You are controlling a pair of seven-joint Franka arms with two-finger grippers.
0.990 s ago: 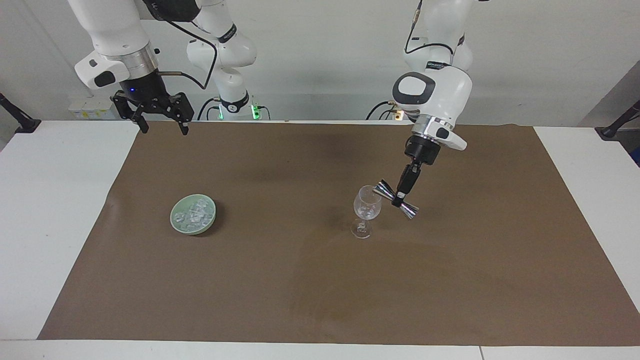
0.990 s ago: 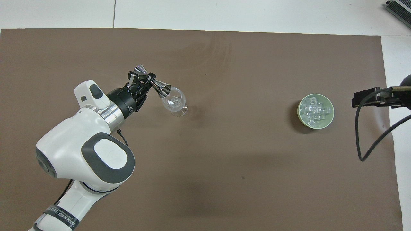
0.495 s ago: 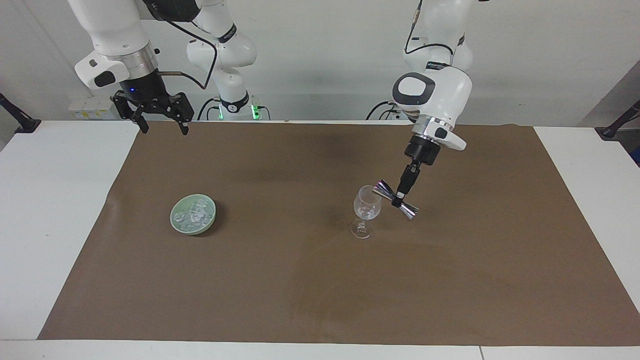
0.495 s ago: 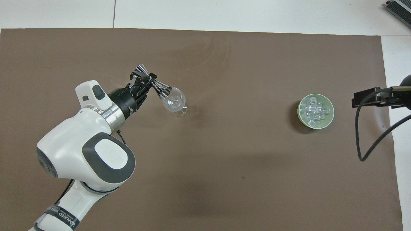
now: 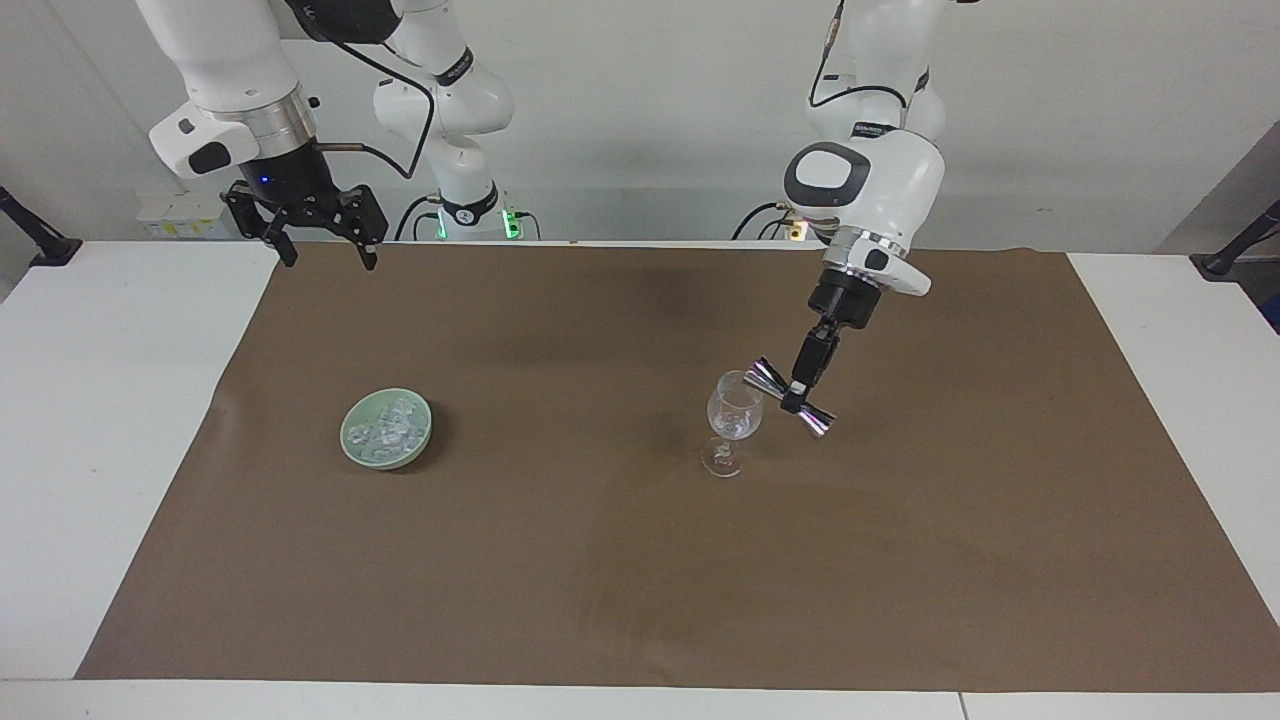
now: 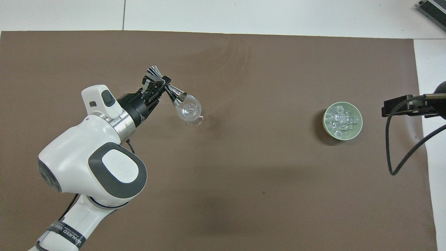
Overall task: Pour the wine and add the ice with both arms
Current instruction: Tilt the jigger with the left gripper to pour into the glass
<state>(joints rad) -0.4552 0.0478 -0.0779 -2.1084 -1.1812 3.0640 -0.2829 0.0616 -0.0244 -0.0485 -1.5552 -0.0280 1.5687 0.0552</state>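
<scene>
The left gripper is clamping a steel measuring cup by its narrow waist and tipping it, so one mouth is leaning down onto the rim of the wine glass just beside and below the fingers. The glass is standing upright on the brown mat, with its bowl directly under the lowered mouth of the cup.

The right gripper is waiting with its jaws spread wide and holding nothing, hanging over the mat's edge at the right arm's end of the table. The ice is lying heaped in a green dish, below that gripper and well apart from it.

The main risk is sitting at the rim. The cup's mouth is looking as if it is touching or nearly touching the glass, and the glass is tall on a thin stem, so any sideways drift of the left gripper is likely to be pushing it over or sliding it. If the tilt is too shallow or the mouth is sitting off the rim, the wine is probably running down the outside onto the mat. The grip on the smooth, narrow waist may also be letting the cup twist.
</scene>
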